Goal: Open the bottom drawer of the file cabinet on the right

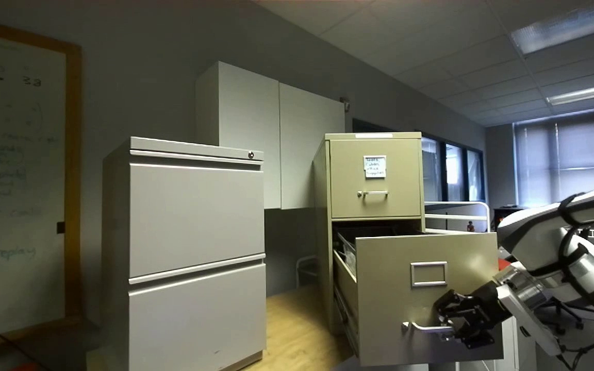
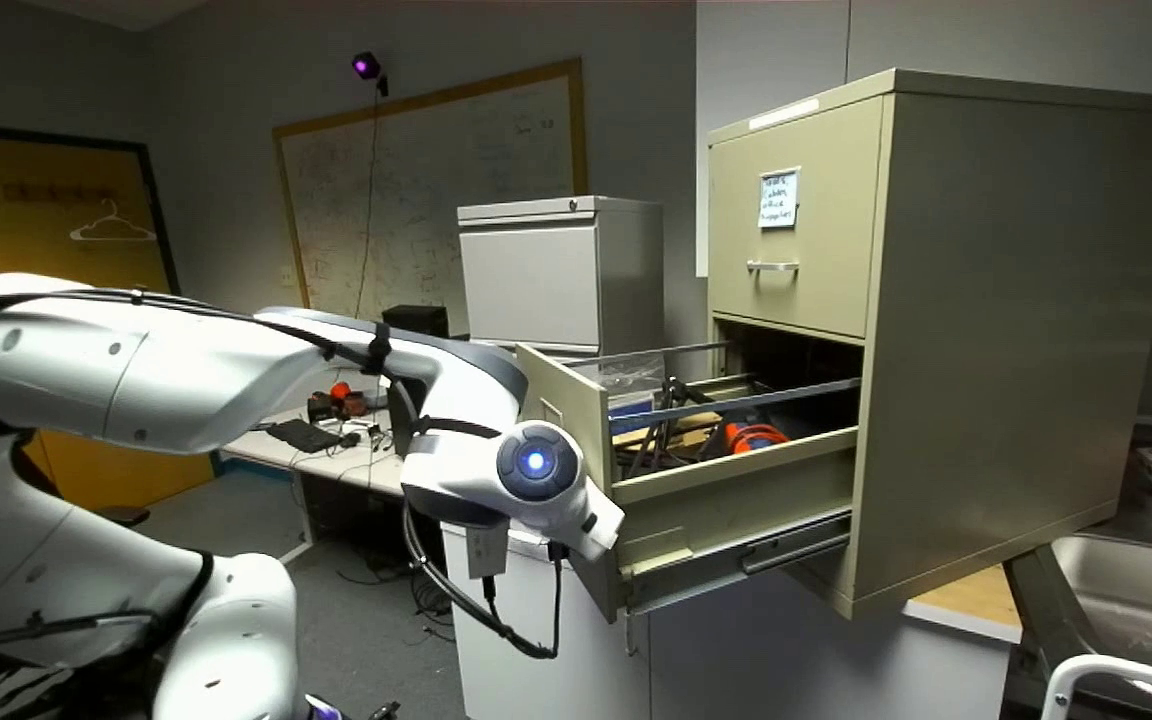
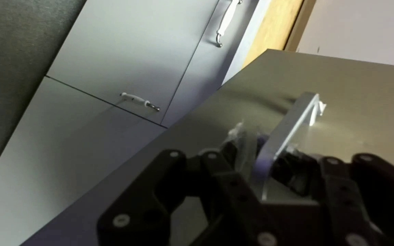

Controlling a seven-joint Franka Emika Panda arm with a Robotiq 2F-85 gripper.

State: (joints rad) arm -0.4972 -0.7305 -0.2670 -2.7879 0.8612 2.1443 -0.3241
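Loosening the grip on the handle (image 1: 431, 329) of the bottom drawer (image 1: 405, 301) on the beige cabinet (image 2: 1016, 340), standing on the desk (image 1: 294, 319) to the right of the grey cabinet (image 1: 196, 221) in both exterior views. Setting the jaws on either side of that handle, presumably for lack of any better hold on so smooth a front, but now easing them open. Choosing the end farther from the grey cabinet, perhaps as the one lying nearer the arm (image 2: 196, 380). As for the bottom drawer, jutting well out already, apparently past the edge of the desk, and hanging its weight on the slide (image 2: 796, 548) along its side, so probably calling for a pull straight along that line rather than a sideways one. Carrying a jumble (image 2: 676, 440) inside, with an orange thing (image 2: 754, 438) among it, and perhaps adding some drag. Showing the top drawer (image 1: 377, 184) flush in its frame (bearing a handwritten label (image 1: 375, 166), mostly too small for reading), as being no part of this job. Looking far from finished with the task, though giving no sign of how much travel to expect beyond this. Calling next, in all likelihood, for a straight draw to the stop or a full release; risking, with the grip so near the end, slipping off or skewing the bottom drawer.
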